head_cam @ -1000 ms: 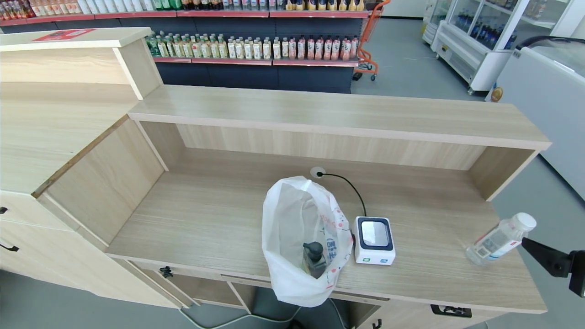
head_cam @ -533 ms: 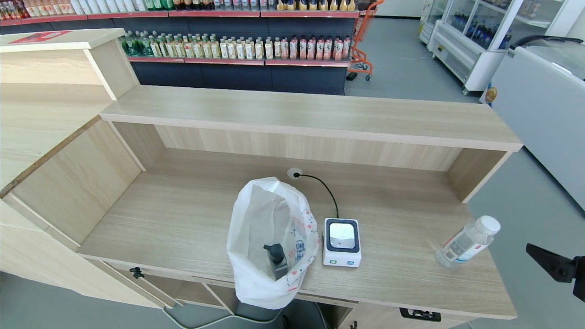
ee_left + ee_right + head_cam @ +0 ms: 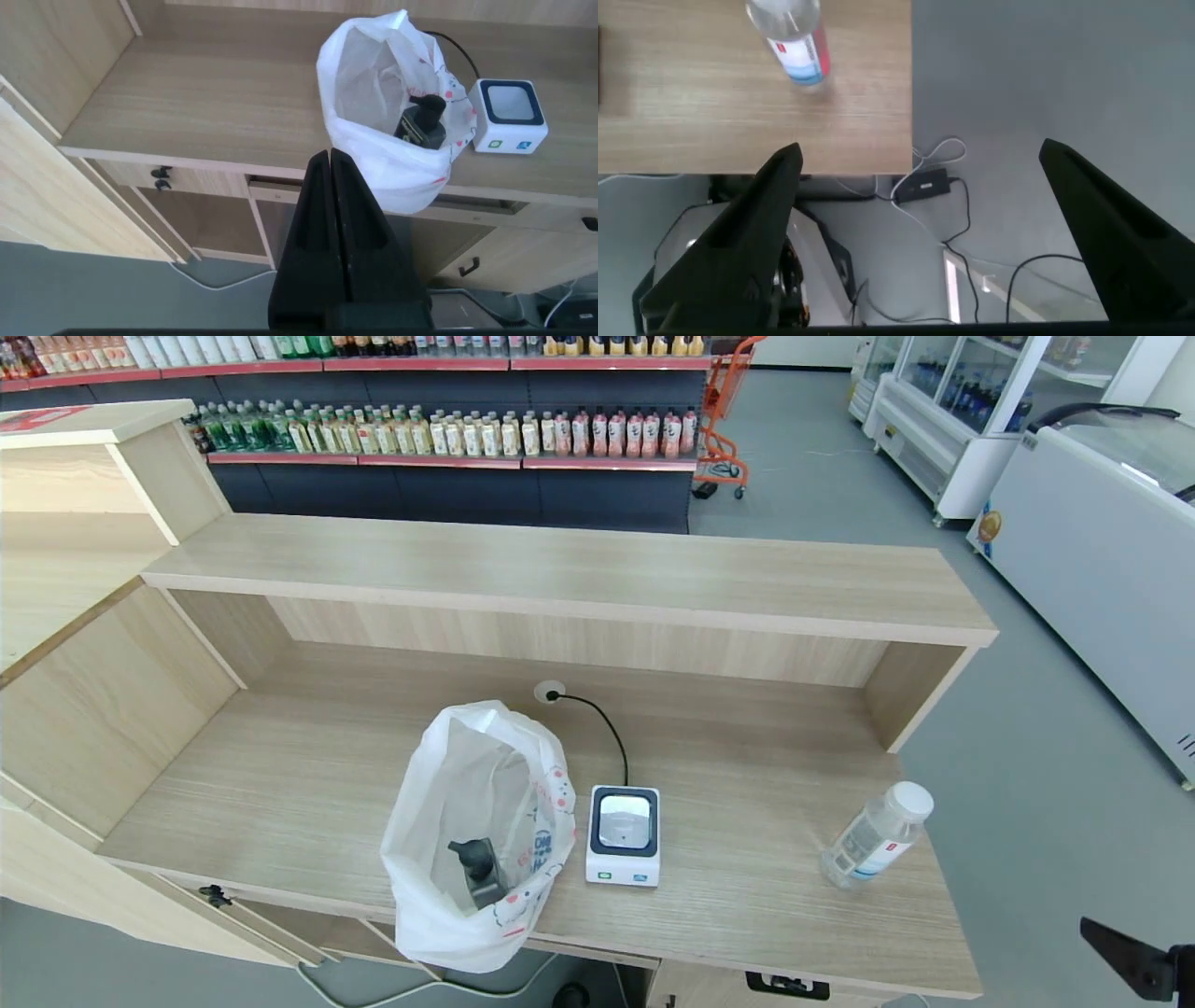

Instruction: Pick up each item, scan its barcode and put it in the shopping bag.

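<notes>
We judge the water bottle [image 3: 876, 835] light, smooth, slightly squashy; we would grip its middle; our right gripper [image 3: 920, 159] stands wide open, empty.

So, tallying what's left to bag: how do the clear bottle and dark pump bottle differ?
The clear bottle stands on the counter; the dark pump bottle sits inside the shopping bag. The clear bottle has a white cap, the pump bottle a black pump. Both look upright.

No legible text, print on shopping bag [image 3: 549, 826] blurred, bottle [image 3: 873, 835] label unreadable
</notes>
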Motion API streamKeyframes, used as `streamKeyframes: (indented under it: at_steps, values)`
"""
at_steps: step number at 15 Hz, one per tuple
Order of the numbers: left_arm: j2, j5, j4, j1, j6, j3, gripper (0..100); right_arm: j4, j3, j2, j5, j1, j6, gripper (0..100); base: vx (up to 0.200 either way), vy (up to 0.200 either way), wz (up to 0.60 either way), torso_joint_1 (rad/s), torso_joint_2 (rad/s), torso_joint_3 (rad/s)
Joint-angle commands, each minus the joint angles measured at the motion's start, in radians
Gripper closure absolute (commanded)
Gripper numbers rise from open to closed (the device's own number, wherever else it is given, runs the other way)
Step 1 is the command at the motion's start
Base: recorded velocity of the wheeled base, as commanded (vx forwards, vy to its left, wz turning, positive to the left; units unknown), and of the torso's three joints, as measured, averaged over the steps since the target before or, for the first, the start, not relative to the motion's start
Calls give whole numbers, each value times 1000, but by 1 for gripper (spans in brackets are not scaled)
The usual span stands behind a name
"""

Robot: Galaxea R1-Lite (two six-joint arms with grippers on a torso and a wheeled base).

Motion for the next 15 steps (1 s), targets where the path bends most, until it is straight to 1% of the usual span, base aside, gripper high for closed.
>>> streamKeyframes:
  at_steps: [1, 4, 6, 7, 8, 10, 11, 13, 14, 15]
  values:
    - [0, 0, 0, 0, 0, 0, 100, 47, 8, -43, 1, 1, -1, 0, 0, 0, 0, 0, 0, 0]
    - [1, 0, 0, 0, 0, -1, 100, 101, 17, -48, -15, -1, 1, 0, 0, 0, 0, 0, 0, 0]
    - [0, 0, 0, 0, 0, -1, 100, 127, 18, -35, -50, -3, 1, 0, 0, 0, 0, 0, 0, 0]
    - [0, 0, 0, 0, 0, 0, 100, 165, 18, -8, -82, -3, 3, 0, 0, 0, 0, 0, 0, 0]
    - [1, 0, 0, 0, 0, 0, 100, 170, 25, 9, -93, 8, 3, 0, 0, 0, 0, 0, 0, 0]
    - [0, 0, 0, 0, 0, 0, 100, 151, 35, 61, -78, 20, 16, 0, 0, 0, 0, 0, 0, 0]
    - [1, 0, 0, 0, 0, 0, 100, 128, 35, 86, -53, 22, 35, 0, 0, 0, 0, 0, 0, 0]
    - [1, 0, 0, 0, 0, -1, 100, 38, 29, 156, 41, 25, 47, 0, 0, 0, 0, 0, 0, 0]
    - [1, 0, 0, 0, 0, 0, 100, -5, 25, 196, 48, 30, 52, 0, 0, 0, 0, 0, 0, 0]
    - [0, 0, 0, 0, 0, 0, 100, -120, 22, 256, 54, 42, 56, 0, 0, 0, 0, 0, 0, 0]
